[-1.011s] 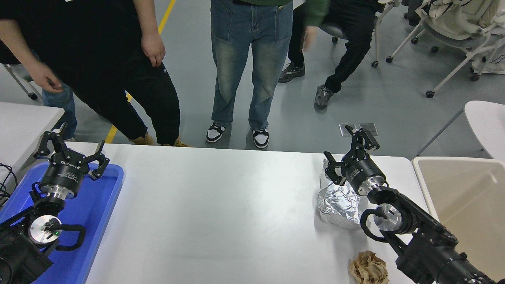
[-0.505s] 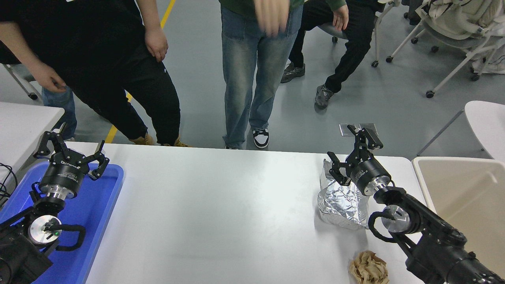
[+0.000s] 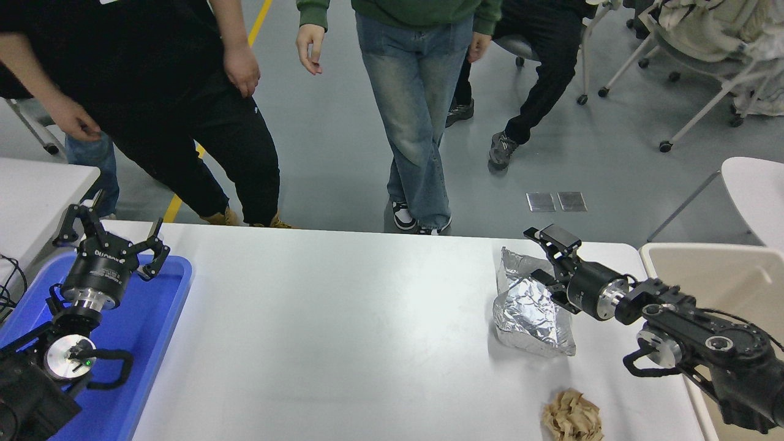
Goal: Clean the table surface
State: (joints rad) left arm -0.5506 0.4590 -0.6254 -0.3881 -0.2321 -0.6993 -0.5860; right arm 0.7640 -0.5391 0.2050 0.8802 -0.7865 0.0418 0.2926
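My right gripper (image 3: 547,257) hangs fingers spread, holding nothing, just off the right edge of a crumpled foil packet (image 3: 531,309) lying on the table surface (image 3: 343,331) under it. A brown paper wad (image 3: 571,418) sits nearer me, below the arm. Left gripper (image 3: 110,236) (parked, fingers spread) hovers over the blue tray (image 3: 147,331).

Head view — a single camera set high above the near edge of the worktop (image 3: 343,331), facing forward and down. The worktop spans the lower frame, its far edge crossing mid-picture, near corners cut off — floor and standing people (image 3: 422,110) fill the top beyond.
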